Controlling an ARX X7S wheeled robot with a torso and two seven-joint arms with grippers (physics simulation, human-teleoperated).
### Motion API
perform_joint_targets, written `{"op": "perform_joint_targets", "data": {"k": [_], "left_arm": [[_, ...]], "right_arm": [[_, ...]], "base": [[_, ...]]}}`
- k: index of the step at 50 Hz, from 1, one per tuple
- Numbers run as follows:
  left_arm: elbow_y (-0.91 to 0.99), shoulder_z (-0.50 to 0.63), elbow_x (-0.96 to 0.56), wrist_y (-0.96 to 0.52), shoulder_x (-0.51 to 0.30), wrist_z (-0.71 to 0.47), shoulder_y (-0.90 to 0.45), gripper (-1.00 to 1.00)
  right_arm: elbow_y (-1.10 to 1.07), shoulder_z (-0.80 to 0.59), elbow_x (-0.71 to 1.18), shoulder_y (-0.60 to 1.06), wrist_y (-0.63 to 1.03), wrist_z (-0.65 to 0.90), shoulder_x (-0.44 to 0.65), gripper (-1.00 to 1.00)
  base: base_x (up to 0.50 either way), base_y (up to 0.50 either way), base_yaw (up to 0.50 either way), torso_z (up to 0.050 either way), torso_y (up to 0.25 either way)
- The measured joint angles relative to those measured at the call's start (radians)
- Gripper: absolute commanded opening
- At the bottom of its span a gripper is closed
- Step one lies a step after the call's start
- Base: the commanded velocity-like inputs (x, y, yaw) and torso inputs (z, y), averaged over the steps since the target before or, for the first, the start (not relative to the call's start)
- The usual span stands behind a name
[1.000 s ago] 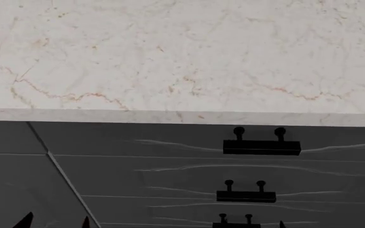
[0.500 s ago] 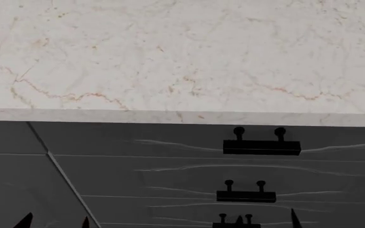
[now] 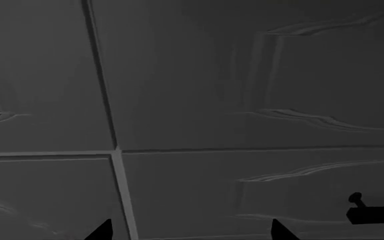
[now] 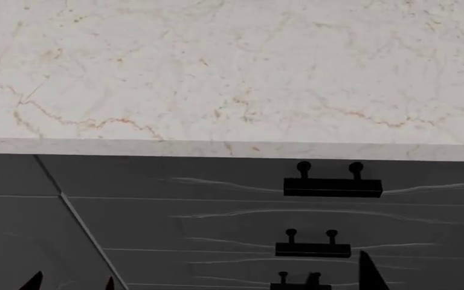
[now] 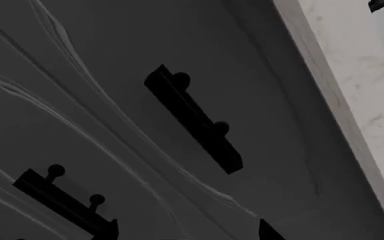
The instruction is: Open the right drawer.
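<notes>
Two black fingertips of the left tool [image 4: 70, 281] poke up at the head view's lower edge, spread apart and holding nothing. Of the right tool two dark fingers show, spread apart, one in front of the lowest black bar handle [image 4: 301, 281] and one just right of it. The right drawer [image 4: 215, 178], a wide dark-grey front carved with thin wavy lines, sits closed directly under the cream veined marble tabletop [image 4: 215, 72]. Its black bar handle on two ball-topped posts [image 4: 333, 184] lies well above those fingers, untouched, with a middle handle [image 4: 313, 246] between.
</notes>
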Motion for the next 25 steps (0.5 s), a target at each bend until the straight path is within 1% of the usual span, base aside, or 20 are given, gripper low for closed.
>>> {"op": "perform_joint_targets", "data": {"k": [9,25], "left_arm": [[-0.002,0.003,-0.003,0.001,-0.002,-0.002,-0.001,1.00],[-0.010,0.009,-0.005,0.009,-0.005,-0.003,-0.004,1.00]], "right_arm": [[0.013,-0.038,-0.060,0.017,0.047,0.004,0.005,1.00],[0.042,-0.093,-0.135,0.047,0.078,0.015,0.003,1.00]], "base": [[0.00,0.00,0.00,0.000,0.000],[0.00,0.00,0.00,0.000,0.000]]}}
